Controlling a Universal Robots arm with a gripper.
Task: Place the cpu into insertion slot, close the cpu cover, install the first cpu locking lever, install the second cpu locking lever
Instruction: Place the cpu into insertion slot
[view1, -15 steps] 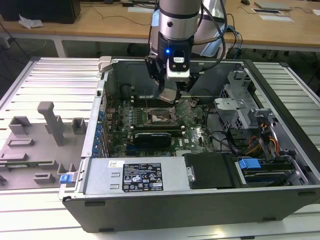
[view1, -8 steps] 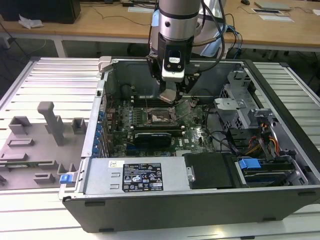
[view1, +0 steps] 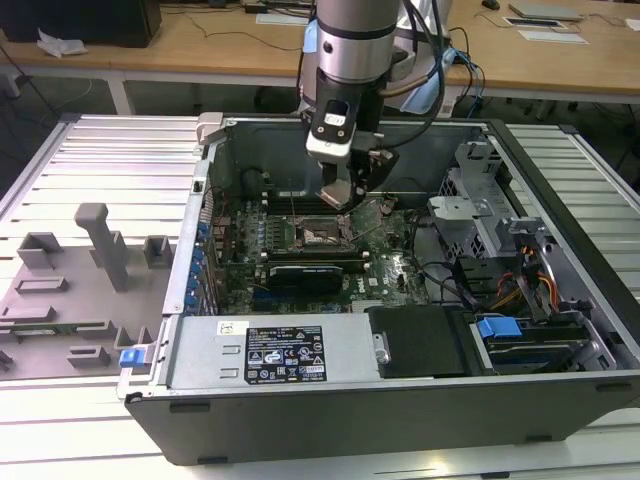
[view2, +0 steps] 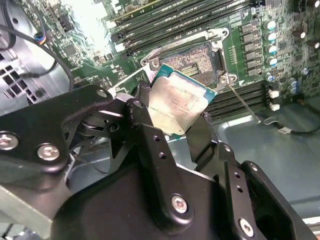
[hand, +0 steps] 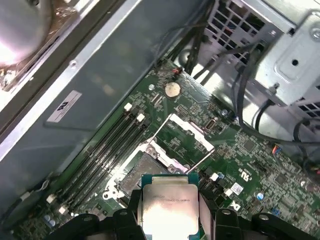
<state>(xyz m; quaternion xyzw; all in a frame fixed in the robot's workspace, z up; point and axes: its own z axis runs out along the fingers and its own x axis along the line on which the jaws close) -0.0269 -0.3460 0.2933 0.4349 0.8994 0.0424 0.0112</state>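
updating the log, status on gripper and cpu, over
Black gripper shut on the small square silvery-beige cpu. Held near the open socket, not seated. Thin silvery metal cpu cover raised; nothing blocking.

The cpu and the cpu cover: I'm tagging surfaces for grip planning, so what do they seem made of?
On the cpu, a likely metal top: pale satin sheen with glare, over a green board edge. On the cpu cover, apparently thin stamped metal: silvery, bright reflective edges.
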